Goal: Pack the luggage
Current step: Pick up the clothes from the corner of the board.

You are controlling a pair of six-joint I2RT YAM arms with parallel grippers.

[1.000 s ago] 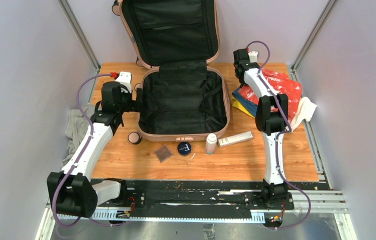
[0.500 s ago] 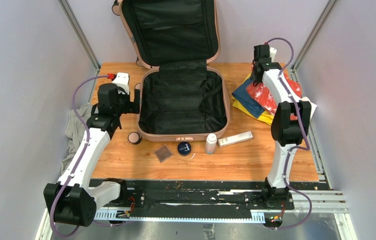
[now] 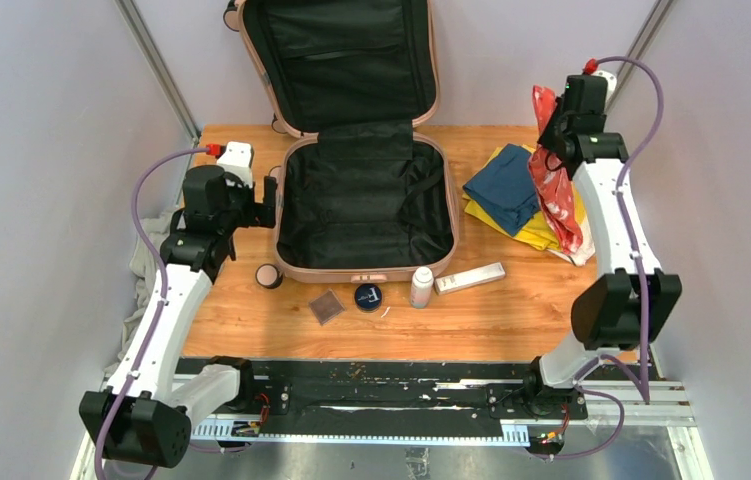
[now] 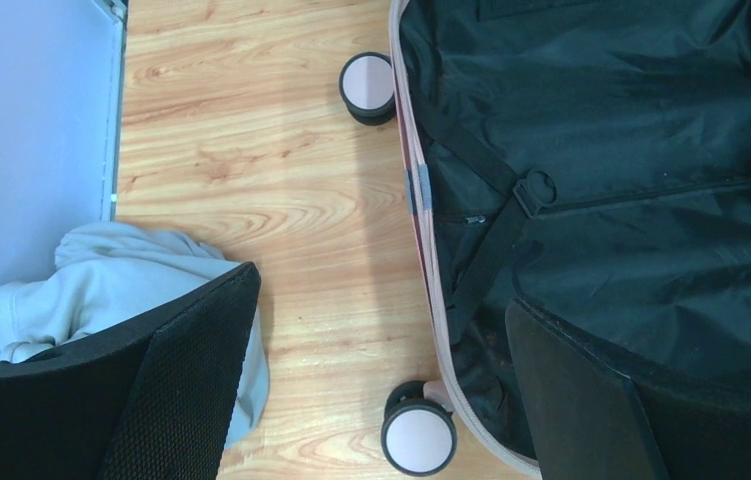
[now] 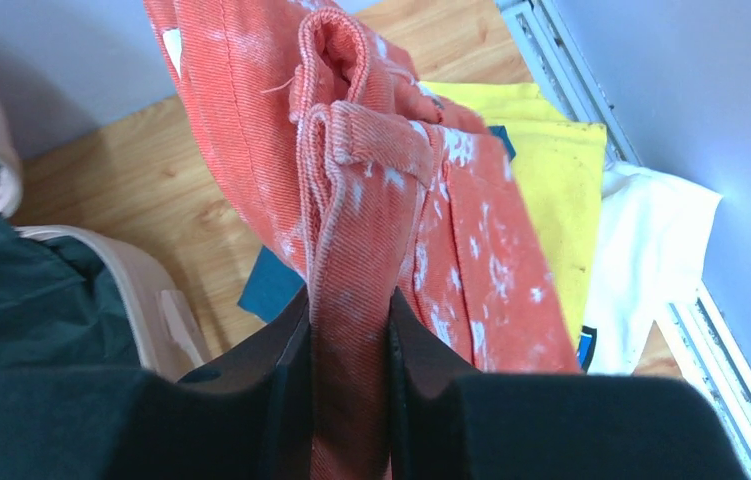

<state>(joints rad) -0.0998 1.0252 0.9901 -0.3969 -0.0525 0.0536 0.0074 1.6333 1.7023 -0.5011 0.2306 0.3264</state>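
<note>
Grips red cloth (image 5: 391,230) tight in right gripper (image 5: 349,340), raised for the luggage (image 3: 366,200); holds left gripper (image 4: 381,335) apart, open and empty beside it.

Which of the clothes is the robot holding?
The speckled red one, pinched in the right gripper; the blue, yellow and white ones lie on the table.

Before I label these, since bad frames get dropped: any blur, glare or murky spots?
Top external: even light, sharp, though the luggage lining reads near-black. Left wrist: crisp, soft shadow beside the shell. Right wrist: red denim sharp, near fingers blurred and dark.
</note>
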